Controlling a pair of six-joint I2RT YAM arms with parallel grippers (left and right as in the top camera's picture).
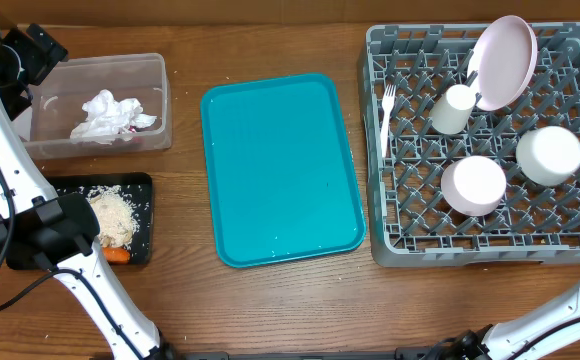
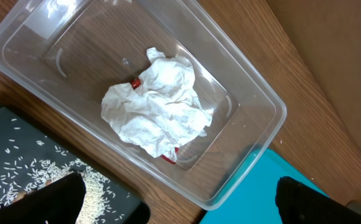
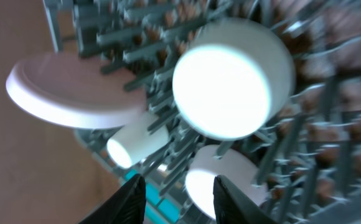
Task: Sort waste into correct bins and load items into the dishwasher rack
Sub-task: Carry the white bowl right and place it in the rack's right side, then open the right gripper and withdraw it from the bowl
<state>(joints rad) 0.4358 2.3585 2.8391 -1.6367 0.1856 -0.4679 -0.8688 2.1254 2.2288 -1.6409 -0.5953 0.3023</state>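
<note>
Crumpled white napkins point(image 1: 105, 115) point(image 2: 159, 106) and a red wrapper point(image 2: 135, 83) lie in the clear tub point(image 1: 160, 100) point(image 2: 255, 93). Rice point(image 1: 115, 215) and a carrot point(image 1: 118, 255) sit on the black tray point(image 1: 60, 185). The grey rack point(image 1: 390, 240) holds the plate point(image 1: 503, 60) point(image 3: 68, 93), cup point(image 1: 453, 108) point(image 3: 134, 143), fork point(image 1: 387, 120) and two bowls point(image 1: 473, 185) point(image 1: 548, 155). My left gripper point(image 1: 30, 50) point(image 2: 183, 199) hangs wide open above the tub, holding nothing. My right gripper point(image 3: 177, 199) is above the rack, jaws apart and empty, over a bowl point(image 3: 221, 180).
A teal serving tray point(image 1: 280, 170) lies between the bins and the rack. The left arm's elbow point(image 1: 50, 230) hangs over the black tray. The right arm point(image 1: 550, 320) enters at the bottom right, near the rack's front wall.
</note>
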